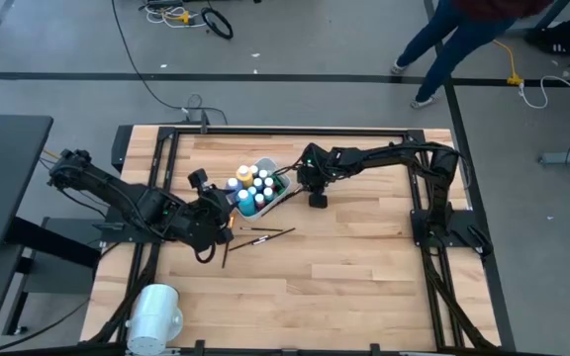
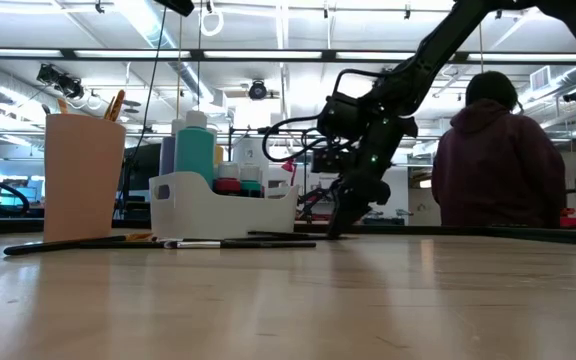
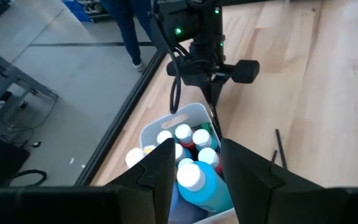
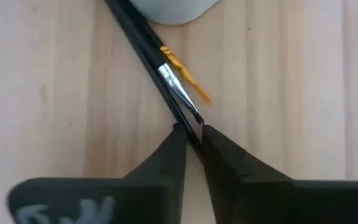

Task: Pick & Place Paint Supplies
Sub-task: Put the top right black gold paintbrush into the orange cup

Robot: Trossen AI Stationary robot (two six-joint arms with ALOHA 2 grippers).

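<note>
Now our right end effector (image 4: 192, 140) pinches the thin dark-handled paintbrush (image 4: 143, 46) on the wooden counter (image 1: 364, 267) beside the white plastic tub (image 1: 277, 194); it looks light, stiff, slippery; our left end effector (image 3: 194, 165) hangs part-open above the bottles.

Cut off above the waist at the far edge: person (image 1: 453, 40). Hidden behind the tub wall (image 2: 223, 205): lower bottle bodies (image 2: 196, 150).

Pale wood table (image 1: 364, 257), smooth with a fine grain and a soft sheen. The tub (image 2: 218, 205) looks like matt white plastic, the bottle caps (image 3: 191, 176) glossy. The brush (image 4: 143, 43) shows a shiny black handle and bright metal ferrule.
</note>
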